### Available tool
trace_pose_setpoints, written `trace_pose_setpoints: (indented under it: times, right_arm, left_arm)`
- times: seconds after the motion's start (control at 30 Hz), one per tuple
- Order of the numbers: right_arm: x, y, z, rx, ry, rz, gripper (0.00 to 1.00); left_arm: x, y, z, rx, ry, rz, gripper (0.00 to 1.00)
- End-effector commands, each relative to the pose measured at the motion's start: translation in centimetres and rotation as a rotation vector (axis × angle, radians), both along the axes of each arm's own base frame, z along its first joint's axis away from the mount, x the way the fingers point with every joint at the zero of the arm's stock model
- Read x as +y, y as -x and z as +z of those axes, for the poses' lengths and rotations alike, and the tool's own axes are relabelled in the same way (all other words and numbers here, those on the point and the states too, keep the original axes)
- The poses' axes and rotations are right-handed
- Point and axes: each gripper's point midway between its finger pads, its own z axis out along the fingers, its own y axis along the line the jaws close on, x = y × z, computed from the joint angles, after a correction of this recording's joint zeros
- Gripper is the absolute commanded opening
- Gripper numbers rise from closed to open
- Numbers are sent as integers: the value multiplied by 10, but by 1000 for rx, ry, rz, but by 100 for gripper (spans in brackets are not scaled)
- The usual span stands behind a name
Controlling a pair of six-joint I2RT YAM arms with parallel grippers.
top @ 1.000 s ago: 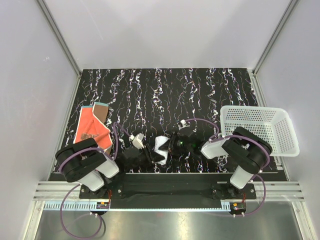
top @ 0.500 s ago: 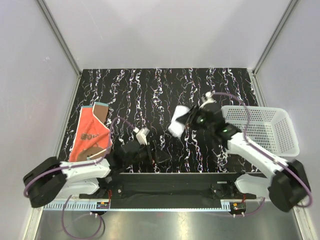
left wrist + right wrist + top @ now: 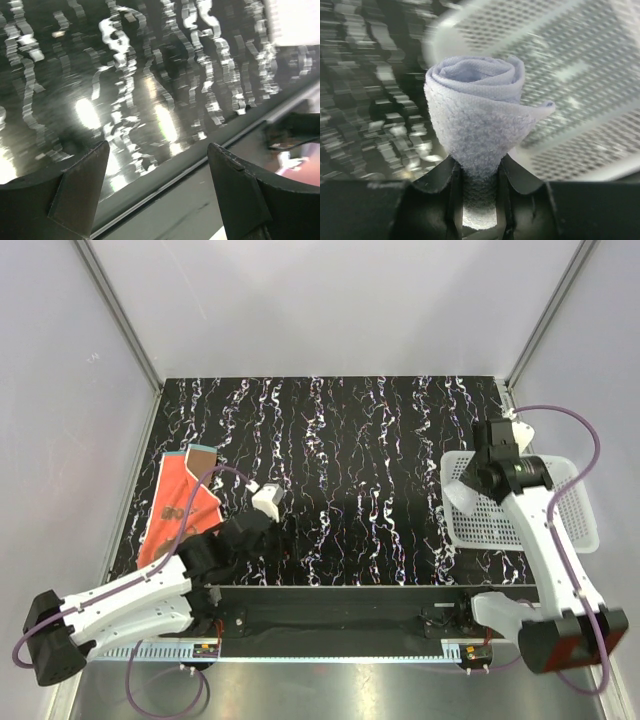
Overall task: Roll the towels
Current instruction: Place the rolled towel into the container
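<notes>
White towel (image 3: 475, 117), rolled, is pinched in the right gripper (image 3: 479, 175) before the blurred basket (image 3: 580, 65) at upper right; the top view shows it too. Orange towel (image 3: 180, 502) lies flat at left, partly under the left arm (image 3: 150, 585). Left gripper (image 3: 157, 150) gapes, holding nothing.

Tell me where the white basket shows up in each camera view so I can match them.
Top external: the basket sits at the right edge of the mat.
Left wrist: a blurred white patch in the upper right corner, probably the basket.
Right wrist: it fills the upper right, behind the white towel.
Shared landmark: the black marbled mat, also in the left wrist and right wrist views.
</notes>
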Motion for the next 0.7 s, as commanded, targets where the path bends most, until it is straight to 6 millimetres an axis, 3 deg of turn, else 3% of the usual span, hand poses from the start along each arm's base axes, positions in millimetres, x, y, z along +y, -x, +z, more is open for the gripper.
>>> trace_pose_setpoints:
  times: [0.0,0.23,0.4,0.5,0.53,0.63,0.67]
  right_arm:
    - [-52,27,-35,254,227,-123,0]
    - [-61,5,-74,455,280,-156,0]
    - [-48,-4,-121,575,246,-63,0]
    - [-12,-17,-144,537,74,89,0]
    - [18,-32,-145,468,-62,189,0]
    - [61,-43,-139,356,-250,358,0]
    - [66,-42,-138,333,-274,380,0]
  left_arm:
    - [21,-8,18,-64,-71,44,84]
    - [43,-5,23,-90,-103,85,85]
    - [47,0,32,-91,-72,93,85]
    - [49,-1,36,-102,-63,99,86]
    - [50,-1,36,-106,-67,102,87]
    - [50,-4,38,-114,-77,105,88]
    - [50,-4,36,-112,-84,107,88]
